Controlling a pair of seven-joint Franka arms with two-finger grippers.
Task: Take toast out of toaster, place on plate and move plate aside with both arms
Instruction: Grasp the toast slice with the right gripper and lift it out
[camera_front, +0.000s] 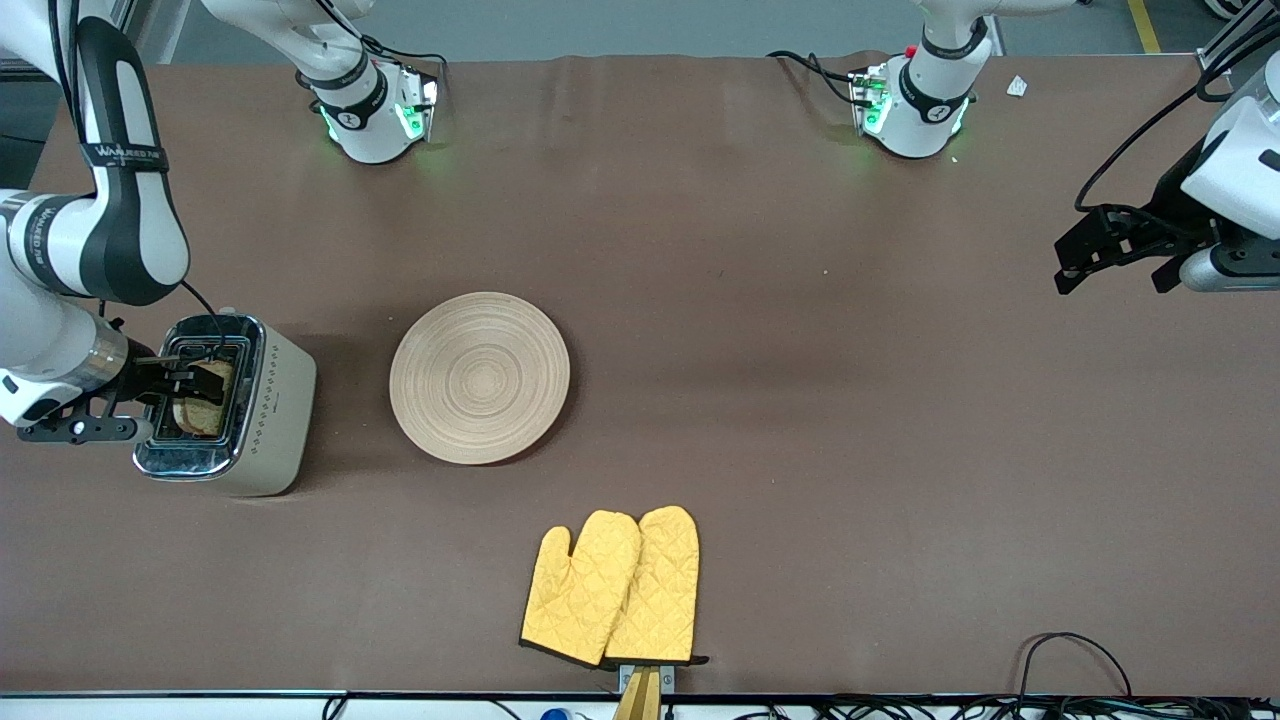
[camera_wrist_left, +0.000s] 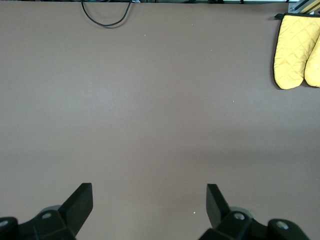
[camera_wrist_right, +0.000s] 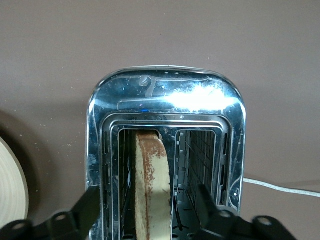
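Note:
The toast (camera_front: 205, 405) stands upright in a slot of the silver toaster (camera_front: 270, 400) at the right arm's end of the table. In the right wrist view the toast (camera_wrist_right: 152, 185) shows edge-on with its pale, brown-speckled crust. My right gripper (camera_front: 195, 378) is over the toaster, open, with its fingers (camera_wrist_right: 90, 205) on either side of the toast and not touching it. The round wooden plate (camera_front: 480, 377) lies bare beside the toaster, toward the table's middle. My left gripper (camera_front: 1112, 275) waits open and empty over bare table (camera_wrist_left: 149, 200) at the left arm's end.
Two yellow oven mitts (camera_front: 615, 585) lie nearer to the front camera than the plate; they also show in the left wrist view (camera_wrist_left: 295, 50). The toaster's white cord (camera_wrist_right: 280, 186) runs off beside it. A black cable loop (camera_wrist_left: 105, 15) lies at the table's front edge.

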